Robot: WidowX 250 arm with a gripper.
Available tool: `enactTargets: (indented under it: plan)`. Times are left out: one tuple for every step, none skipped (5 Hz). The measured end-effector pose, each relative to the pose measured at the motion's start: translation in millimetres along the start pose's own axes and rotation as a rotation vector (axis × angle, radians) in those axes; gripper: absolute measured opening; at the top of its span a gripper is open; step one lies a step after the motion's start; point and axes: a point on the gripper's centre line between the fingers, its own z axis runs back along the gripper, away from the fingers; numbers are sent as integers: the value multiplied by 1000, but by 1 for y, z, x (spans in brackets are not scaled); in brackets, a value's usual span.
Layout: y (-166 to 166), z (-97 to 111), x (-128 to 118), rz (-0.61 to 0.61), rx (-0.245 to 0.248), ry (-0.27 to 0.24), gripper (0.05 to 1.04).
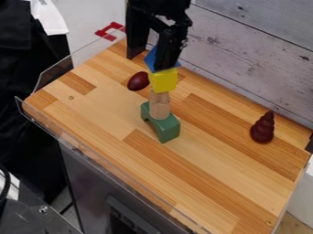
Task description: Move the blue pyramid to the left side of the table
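Nearest the camera, at the lower left, was a dark grey metal surface (27, 217) with a screw head in it. Beyond it spread the worktop (214, 169), made of light and darker wood strips, with a low clear plastic guard (56, 76) along part of its edge. Behind the worktop rose a wall of pale, knotted wooden planks (245, 50). Black cloth (24, 100) hung off to the left.

From the top edge came the black robot arm (160, 8), its two-finger pincer (149, 64) spread wide around the upper part of a block tower, one finger in front of the top block and the other to its left with a gap.

At the tower's foot stood a green arch-shaped block (168, 130). Dark red and ringed, a tapering cone-like toy (263, 130) stood well apart, near the right end. Rounded, plain wooden pieces (160, 109) rose from the green block, carrying a yellow cube (164, 81). On the cube sat the blue pyramid (149, 59), partly hidden by the front finger. Smallest was a dark red egg-shaped object (138, 81), just left of the cube in the view.
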Motion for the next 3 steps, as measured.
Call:
enactTargets:
  plan:
    - [0, 0, 1, 6, 1, -4, 945]
    - [-3, -3, 1, 9, 0, -4, 662]
    - [-4, -2, 2, 7, -2, -11, 530]
